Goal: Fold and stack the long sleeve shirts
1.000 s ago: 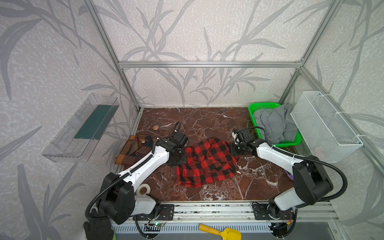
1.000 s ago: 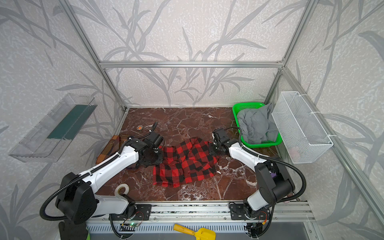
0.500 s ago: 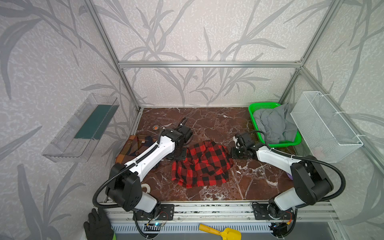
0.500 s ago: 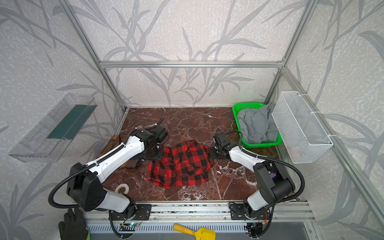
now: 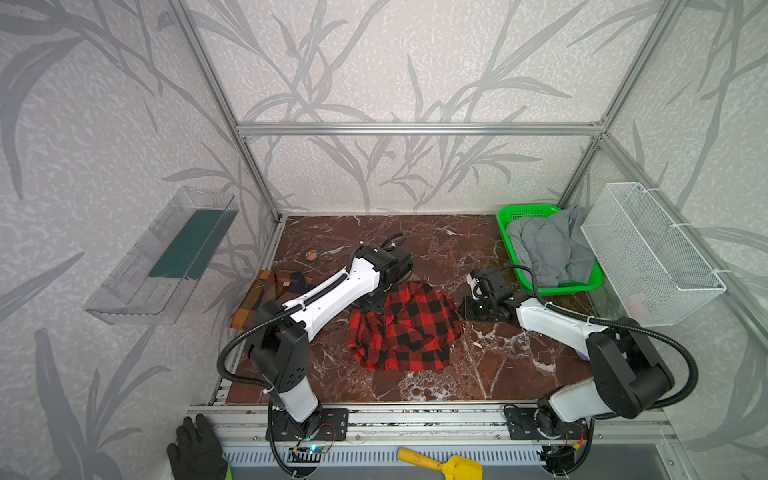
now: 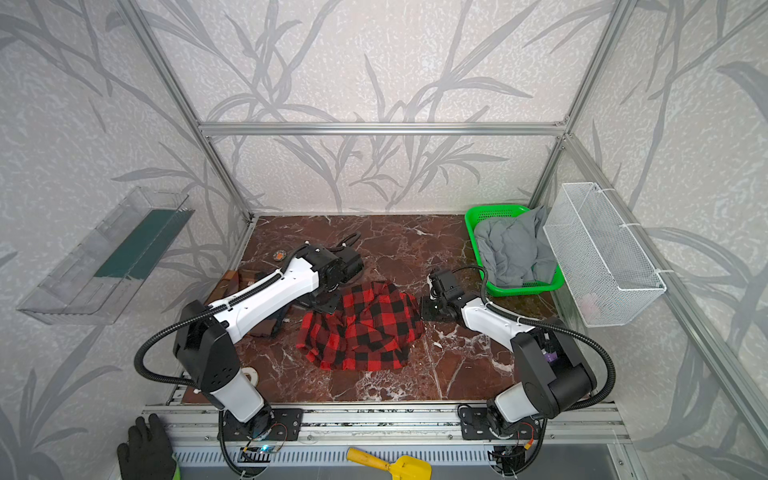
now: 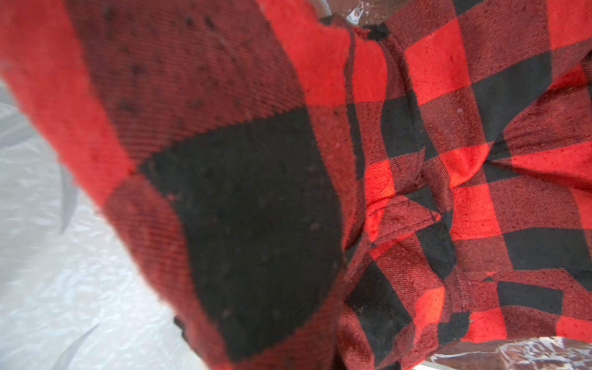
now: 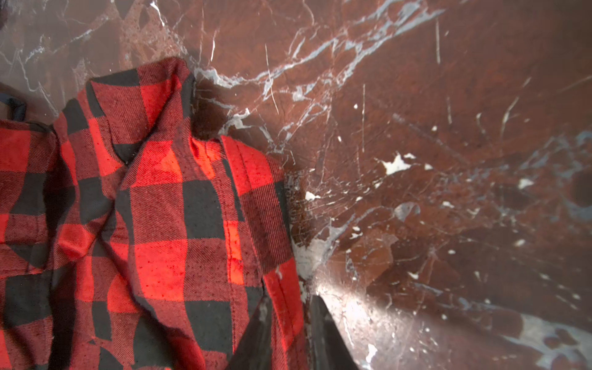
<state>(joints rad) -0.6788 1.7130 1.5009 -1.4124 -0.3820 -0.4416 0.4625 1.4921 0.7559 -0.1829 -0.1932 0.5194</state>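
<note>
Left gripper (image 5: 374,302) and right gripper (image 5: 465,309) both pinch the buffalo-check shirt (image 5: 405,332).
Seemingly mid-fold (edges bunched); next, carry the left edge across to the right gripper.

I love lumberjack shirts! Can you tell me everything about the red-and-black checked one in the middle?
The red-and-black checked cloth shirt looks like soft, woven flannel with stitched hems. It is not folded: it lies in a rumpled, creased heap in the middle of the brown marble table. The left gripper is shut on its far left edge, where the cloth rises up. The right gripper pinches the hem on its right side.
</note>
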